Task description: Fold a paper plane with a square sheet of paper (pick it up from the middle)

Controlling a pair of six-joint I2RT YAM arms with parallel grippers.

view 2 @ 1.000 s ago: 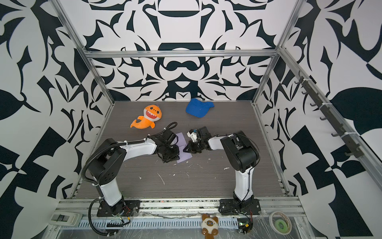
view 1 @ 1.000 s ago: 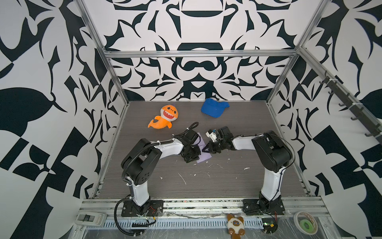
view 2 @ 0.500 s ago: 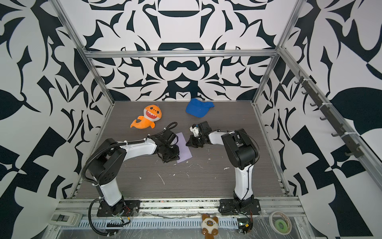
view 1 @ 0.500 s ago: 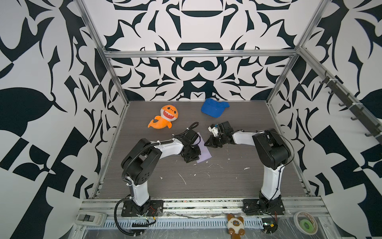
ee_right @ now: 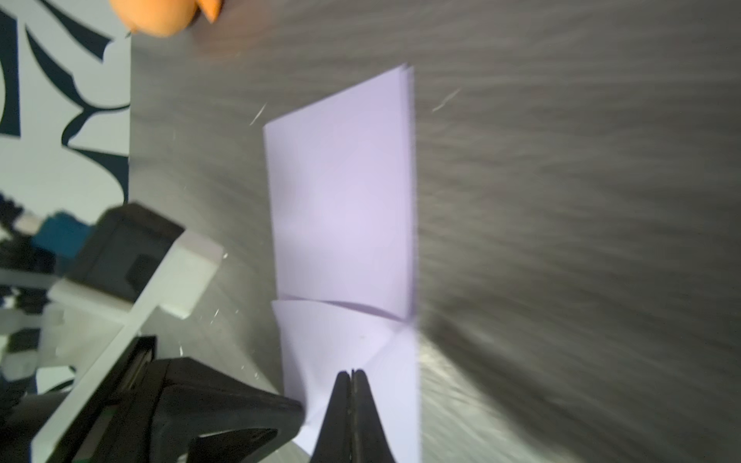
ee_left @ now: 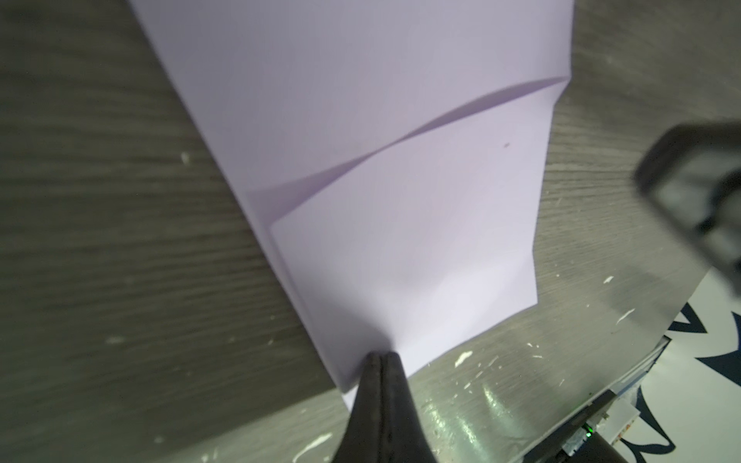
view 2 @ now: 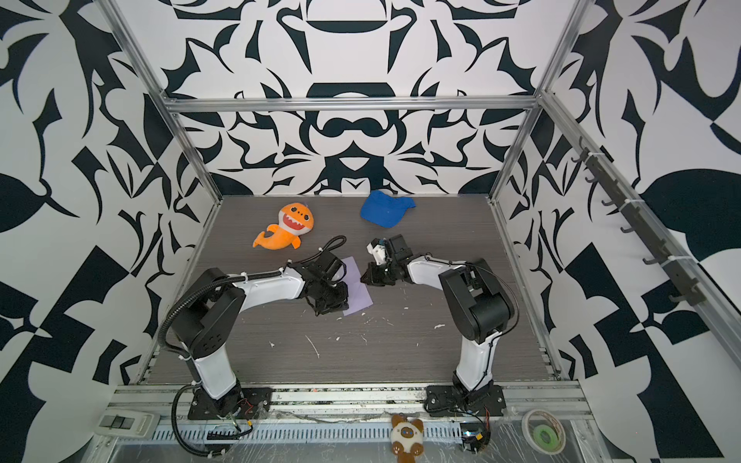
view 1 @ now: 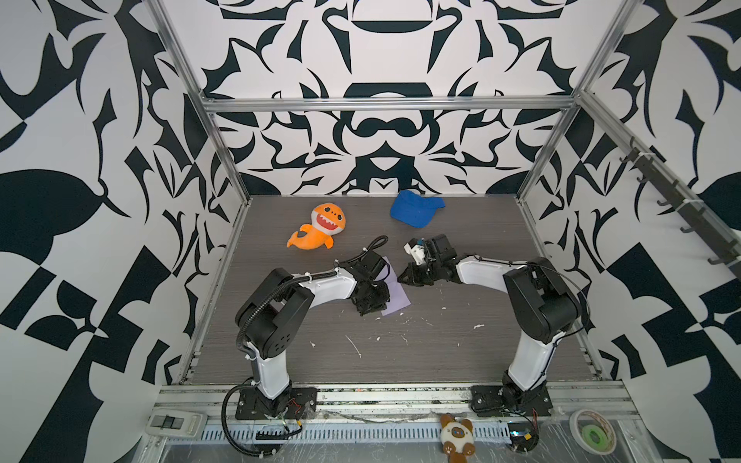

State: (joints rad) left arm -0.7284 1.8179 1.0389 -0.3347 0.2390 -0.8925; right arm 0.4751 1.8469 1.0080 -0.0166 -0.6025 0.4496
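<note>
Pressing left gripper [ee_left: 381, 354], jaws squeezed together and pinching nothing, onto near end of square sheet of paper [view 1: 396, 294], lying around middle of table [view 1: 361, 360]. Showing sheet halved into narrow strip, one corner flap turned in, so judging early stage. Hovering right gripper [ee_right: 352, 375], likewise pressed together and empty, at flap, contact unclear. Leaving further nose and wing folds. Sitting by far edge: orange plush shark [view 1: 320, 226], blue cap [view 1: 415, 208].

Pale-lavender paper [view 1: 395, 294]; orange shark [view 1: 318, 227]; blue cap [view 1: 415, 208]; grey woodgrain table [view 1: 401, 352]; black-white patterned walls [view 1: 381, 132]
</note>
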